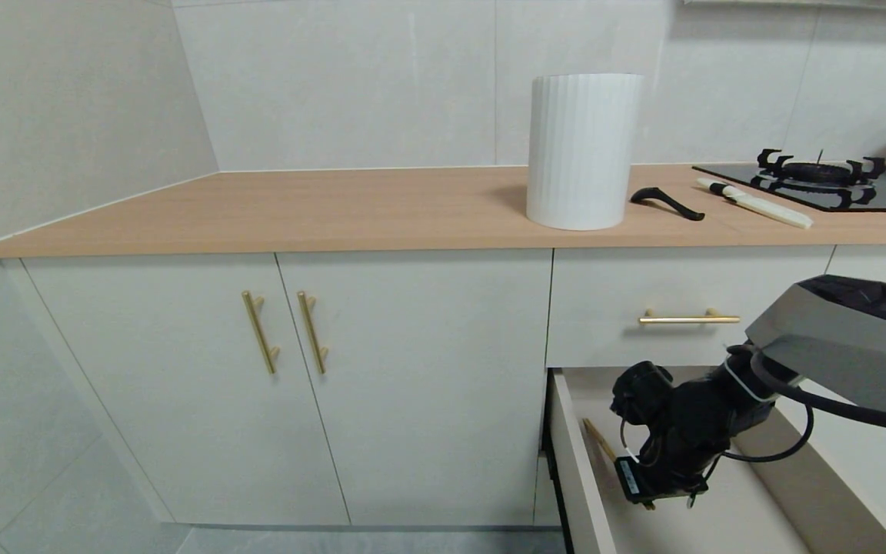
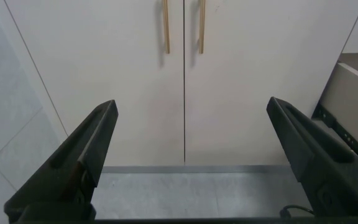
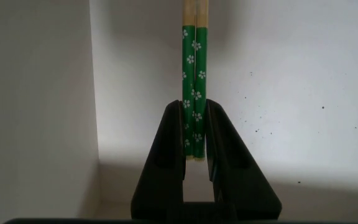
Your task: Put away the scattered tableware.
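A pair of chopsticks with green flowered ends and bare wooden tips lies along the floor of the open drawer, close to its side wall. My right gripper is down inside the drawer, shut on the green ends. From the head view the wooden tips stick out beside the right gripper. On the counter lie a black-handled utensil and a white knife. My left gripper hangs open and empty, low in front of the cabinet doors.
A tall white ribbed container stands on the wooden counter. A black gas hob sits at the far right. A shut drawer with a gold handle is above the open one. Two gold door handles face the left gripper.
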Robot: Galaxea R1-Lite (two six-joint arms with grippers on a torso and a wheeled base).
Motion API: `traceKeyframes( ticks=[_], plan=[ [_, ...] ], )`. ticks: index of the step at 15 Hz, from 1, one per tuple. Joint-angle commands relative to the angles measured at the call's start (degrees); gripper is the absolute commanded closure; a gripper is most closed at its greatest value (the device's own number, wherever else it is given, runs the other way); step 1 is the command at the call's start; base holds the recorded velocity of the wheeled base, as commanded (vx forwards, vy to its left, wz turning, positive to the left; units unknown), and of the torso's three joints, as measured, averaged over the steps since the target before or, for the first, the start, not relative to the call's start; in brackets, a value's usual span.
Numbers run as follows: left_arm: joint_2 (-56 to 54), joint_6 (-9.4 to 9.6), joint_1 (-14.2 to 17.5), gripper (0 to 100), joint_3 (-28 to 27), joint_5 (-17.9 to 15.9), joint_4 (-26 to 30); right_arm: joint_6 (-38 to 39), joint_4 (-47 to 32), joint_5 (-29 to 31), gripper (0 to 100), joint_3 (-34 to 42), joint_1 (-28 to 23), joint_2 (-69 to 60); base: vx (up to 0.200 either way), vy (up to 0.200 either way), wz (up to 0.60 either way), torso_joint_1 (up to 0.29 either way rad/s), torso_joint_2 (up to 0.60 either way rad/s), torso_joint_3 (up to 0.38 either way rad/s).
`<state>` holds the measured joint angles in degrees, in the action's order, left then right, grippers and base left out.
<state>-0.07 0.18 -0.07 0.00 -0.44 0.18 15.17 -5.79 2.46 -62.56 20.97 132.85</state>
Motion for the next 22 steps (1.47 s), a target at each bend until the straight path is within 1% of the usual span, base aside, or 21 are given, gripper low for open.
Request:
traceKeyframes(
  ticks=[1,2,3,9,10,11,13,15,17,19,22],
  plan=[
    [0.07,-0.01,-0.01,0,0.0,0.0,-0.01,-0.05,-0.01,0.0,100,0.16,0.04,-0.05,0.0,0.0,0.0,0.0,0.0,0.0],
    [0.07,-0.01,-0.01,0,0.0,0.0,-0.01,-0.05,-0.01,0.0,100,0.16,0.04,-0.05,0.0,0.0,0.0,0.0,0.0,0.0],
    [0.07,-0.01,-0.01,0,0.0,0.0,-0.01,-0.05,-0.01,0.0,0,0.16,0.04,-0.05,0.0,0.0,0.0,0.0,0.0,0.0],
    [0.07,-0.01,-0.01,0,0.0,0.0,-0.01,0.04,-0.1,0.0,0,0.51,0.04,-0.84,0.0,0.0,0.0,0.0,0.0,0.0],
    [0.07,-0.01,-0.01,0,0.0,0.0,-0.01,-0.05,-0.45,-0.18,0,1.92,0.04,-3.3,0.0,0.0,0.0,0.0,0.0,0.0],
    [0.07,-0.01,-0.01,0,0.0,0.0,-0.01,-0.05,-1.68,-0.97,0,3.76,0.04,-8.49,0.0,0.0,0.0,0.0,0.0,0.0],
    [0.07,-0.01,-0.01,0,0.0,0.0,-0.01,-0.05,-4.23,-2.37,0,4.73,0.04,-17.54,0.0,0.0,0.0,0.0,0.0,0.0],
    [0.07,-0.01,-0.01,0,0.0,0.0,-0.01,-0.14,-6.16,-2.37,0,4.82,-0.75,-25.89,0.0,0.0,0.0,0.0,0.0,0.0],
    [0.07,-0.01,-0.01,0,0.0,0.0,-0.01,-1.45,-6.07,-2.64,0,6.31,-3.48,-34.5,0.0,0.0,0.0,0.0,0.0,0.0],
    [0.07,-0.01,-0.01,0,0.0,0.0,-0.01,-5.59,-6.07,-2.81,0,6.66,-7.43,-40.83,0.0,0.0,0.0,0.0,0.0,0.0],
    [0.07,-0.01,-0.01,0,0.0,0.0,-0.01,-8.92,-5.99,-2.81,0,6.49,-12.35,-45.67,0.0,0.0,0.0,0.0,0.0,0.0]
  ],
)
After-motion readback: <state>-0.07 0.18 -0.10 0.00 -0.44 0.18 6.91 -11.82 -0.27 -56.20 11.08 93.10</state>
